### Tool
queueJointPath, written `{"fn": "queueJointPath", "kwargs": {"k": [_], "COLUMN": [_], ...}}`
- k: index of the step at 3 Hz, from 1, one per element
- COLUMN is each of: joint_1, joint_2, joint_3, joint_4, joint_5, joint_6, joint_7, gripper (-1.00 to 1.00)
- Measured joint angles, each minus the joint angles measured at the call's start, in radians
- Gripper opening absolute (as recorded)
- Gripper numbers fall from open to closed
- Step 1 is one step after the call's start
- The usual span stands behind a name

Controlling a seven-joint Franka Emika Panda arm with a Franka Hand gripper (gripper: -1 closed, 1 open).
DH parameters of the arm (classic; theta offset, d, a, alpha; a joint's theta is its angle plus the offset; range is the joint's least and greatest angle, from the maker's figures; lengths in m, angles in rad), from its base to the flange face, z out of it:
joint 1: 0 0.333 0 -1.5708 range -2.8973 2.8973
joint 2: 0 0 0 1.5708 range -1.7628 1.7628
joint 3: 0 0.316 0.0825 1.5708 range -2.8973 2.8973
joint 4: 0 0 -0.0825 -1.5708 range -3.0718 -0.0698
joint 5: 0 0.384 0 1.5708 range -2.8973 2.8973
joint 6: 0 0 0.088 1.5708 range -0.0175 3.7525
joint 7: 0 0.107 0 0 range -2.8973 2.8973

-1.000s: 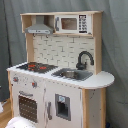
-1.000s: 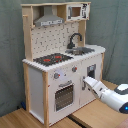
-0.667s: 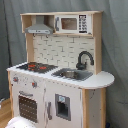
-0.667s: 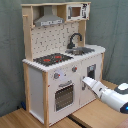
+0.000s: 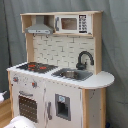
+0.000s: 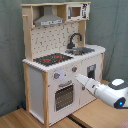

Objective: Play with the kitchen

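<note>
The kitchen (image 5: 57,70) (image 6: 62,60), a tall toy unit in white and light wood, is shown upright against a grey-green curtain (image 5: 112,45) (image 6: 112,30) in both exterior views. In the second exterior view it is seen standing on a wooden tabletop (image 6: 55,120). A black stovetop (image 5: 35,66) (image 6: 52,59) with red burners is set into the worktop, and a sink (image 5: 72,74) (image 6: 84,50) with a black faucet (image 5: 84,59) (image 6: 75,40) lies beside it: at 3 o'clock of the stovetop in the first exterior view, at 2 o'clock in the second exterior view. A grey hood (image 5: 39,29) (image 6: 49,21) is mounted above the stovetop, and a microwave (image 5: 72,23) (image 6: 76,11) occupies the upper shelf above the sink. A tiled back panel (image 5: 60,50) (image 6: 50,40) is seen between the shelf and the worktop. Knobs (image 6: 56,76) are placed below the stovetop, above the windowed oven door (image 5: 28,107) (image 6: 64,97).

In the second exterior view the white robot arm (image 6: 107,92) enters from 4 o'clock, and its pale tip, the claw (image 6: 80,79), is held just in front of the kitchen's front panel, beside the knobs and above the oven door. The claw is wide open; whether it touches the panel cannot be told. In the first exterior view a white part of the arm (image 5: 19,122) is visible at the bottom edge, at 7 o'clock.
</note>
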State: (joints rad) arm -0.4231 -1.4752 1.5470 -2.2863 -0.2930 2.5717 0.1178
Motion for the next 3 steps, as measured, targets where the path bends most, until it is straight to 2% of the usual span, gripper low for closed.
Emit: {"fn": "queueJointPath", "kwargs": {"k": [1, 2, 3], "joint_1": [-0.064, -0.118, -0.160], "joint_2": [-0.001, -0.001, -0.001], "joint_3": [-0.001, -0.002, -0.003], "joint_4": [0.012, 0.024, 0.023], "joint_5": [-0.023, -0.032, -0.032], "joint_6": [0.077, 0.160, 0.234], "joint_7": [-0.020, 0.006, 0.078], "gripper": [1.00, 1.00, 1.00]}}
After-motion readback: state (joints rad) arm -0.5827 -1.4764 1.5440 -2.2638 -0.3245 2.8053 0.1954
